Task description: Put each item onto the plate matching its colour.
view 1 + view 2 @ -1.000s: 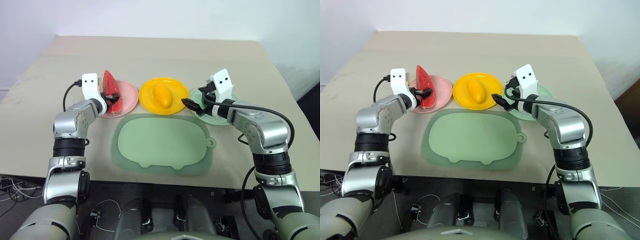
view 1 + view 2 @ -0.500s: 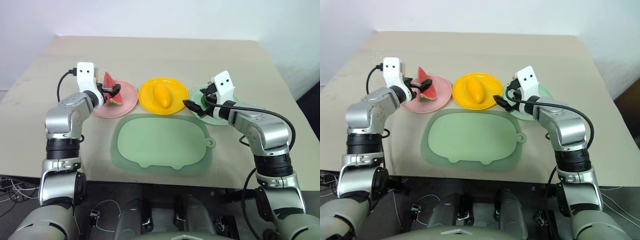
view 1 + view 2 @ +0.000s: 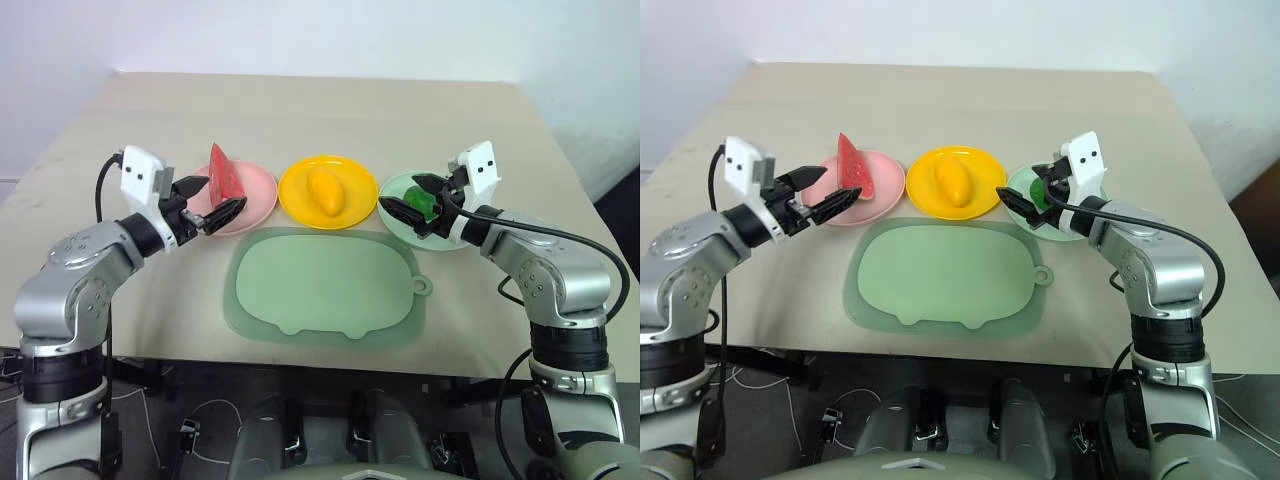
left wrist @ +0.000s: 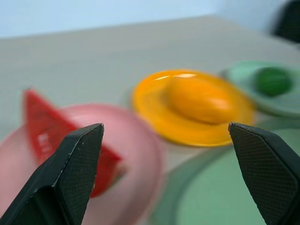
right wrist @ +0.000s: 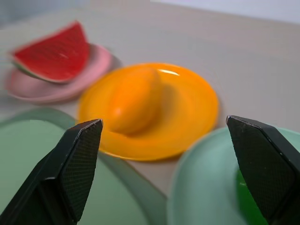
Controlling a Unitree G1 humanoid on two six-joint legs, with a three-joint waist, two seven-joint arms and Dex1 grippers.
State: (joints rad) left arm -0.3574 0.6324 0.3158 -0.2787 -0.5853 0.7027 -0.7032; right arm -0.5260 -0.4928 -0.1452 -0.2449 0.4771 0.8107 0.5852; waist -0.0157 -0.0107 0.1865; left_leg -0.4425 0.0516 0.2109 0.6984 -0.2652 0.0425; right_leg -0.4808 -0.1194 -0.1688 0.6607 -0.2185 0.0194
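Watermelon wedge (image 3: 224,176) lies on pink plate (image 3: 255,200), mango (image 3: 324,190) on yellow plate (image 3: 352,205), dark-green fruit (image 3: 432,201) on mint plate (image 3: 397,190). All three plates sit beyond the green mat (image 3: 325,288) on the bench (image 3: 320,110). Left gripper (image 3: 212,205) and right gripper (image 3: 412,198): jaws wide apart, empty.

Colours: watermelon wedge (image 3: 223,178) red with green rind, on pale pink plate (image 3: 262,195). Mango (image 3: 323,190) orange-yellow on bright yellow plate (image 3: 355,196). Small round fruit (image 3: 429,201) dark green on mint green plate (image 3: 394,190). Mat (image 3: 325,286) muted green, plain. Desk (image 3: 320,110) beige, plain. Both end effectors: 2 black fingers with fine cross-hatch texture, white housings.
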